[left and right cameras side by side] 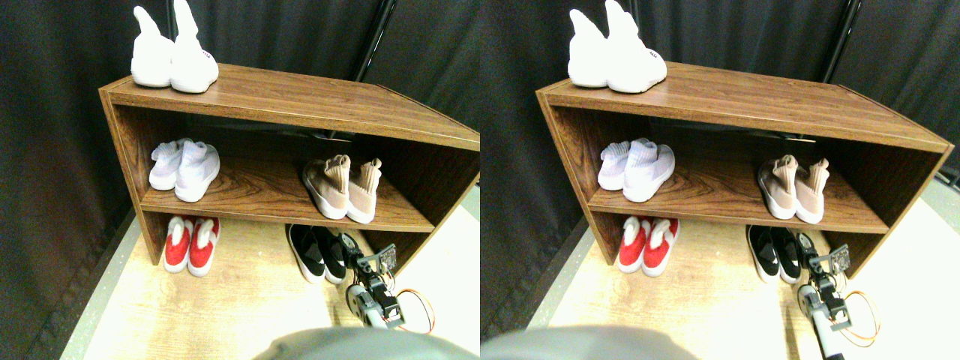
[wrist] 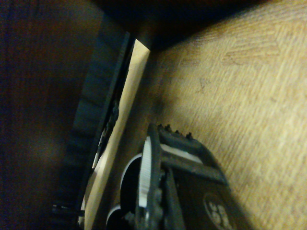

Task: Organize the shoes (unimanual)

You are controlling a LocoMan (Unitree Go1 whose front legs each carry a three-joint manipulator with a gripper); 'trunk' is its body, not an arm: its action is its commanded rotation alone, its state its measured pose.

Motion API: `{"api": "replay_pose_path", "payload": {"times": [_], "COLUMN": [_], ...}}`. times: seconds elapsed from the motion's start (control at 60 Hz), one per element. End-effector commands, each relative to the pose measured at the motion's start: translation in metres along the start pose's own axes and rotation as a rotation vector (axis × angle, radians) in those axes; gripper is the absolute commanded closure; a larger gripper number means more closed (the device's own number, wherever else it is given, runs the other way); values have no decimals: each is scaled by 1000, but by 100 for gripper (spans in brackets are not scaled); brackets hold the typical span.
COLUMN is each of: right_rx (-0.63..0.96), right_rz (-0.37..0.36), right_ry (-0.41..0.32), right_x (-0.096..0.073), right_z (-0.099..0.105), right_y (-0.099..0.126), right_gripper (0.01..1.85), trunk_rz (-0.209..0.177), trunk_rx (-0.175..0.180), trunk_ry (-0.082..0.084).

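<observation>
One pair of shoes [left and right cameras side by side: 174, 56] sits on top of the shelf [left and right cameras side by side: 315, 101]. Two pairs [left and right cameras side by side: 184, 169] [left and right cameras side by side: 343, 187] sit on the middle board. Two pairs [left and right cameras side by side: 192, 244] [left and right cameras side by side: 316, 252] sit on the floor [left and right cameras side by side: 225, 307] under it. The gripper [left and right cameras side by side: 367, 262] is just right of the right floor pair.

Brown wood-grain shelf [left and right cameras side by side: 300, 97], pale wood-pattern floor [left and right cameras side by side: 225, 307].
Beige-tan pair [left and right cameras side by side: 343, 187] and black pair [left and right cameras side by side: 318, 253], both white-soled; red-and-white pair [left and right cameras side by side: 192, 244].

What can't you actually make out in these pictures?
- Tool, stereo pair view: too small to tell if its jaws are open.
- Black shoes: not recognisable in the wrist view, which is dark and blurred.
</observation>
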Motion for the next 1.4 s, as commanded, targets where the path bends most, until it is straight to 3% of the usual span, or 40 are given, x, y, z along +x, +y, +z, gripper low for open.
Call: {"api": "replay_pose_path", "payload": {"times": [0.017,0.1,0.35,0.6,0.883,1.033,1.217,1.4], "right_rx": [9,-12,8,-64,-107,-103,-108,-122], "right_rz": [71,80,54,140,200,259,290,368], "right_ry": [16,27,-42,-25,-25,54,48,107], "right_x": [-2,-3,-3,-10,-50,-71,-102,-134], "right_z": [-4,-6,2,15,22,24,29,33], "right_y": [11,11,14,25,39,40,46,59], "right_gripper": [180,180,180,180,180,180,180,180], "trunk_rz": [12,11,8,-9,-25,-28,-35,-38], "trunk_rx": [-20,-19,-18,-6,2,-1,-6,-12], "trunk_ry": [23,23,23,7,-26,-44,-68,-96]}}
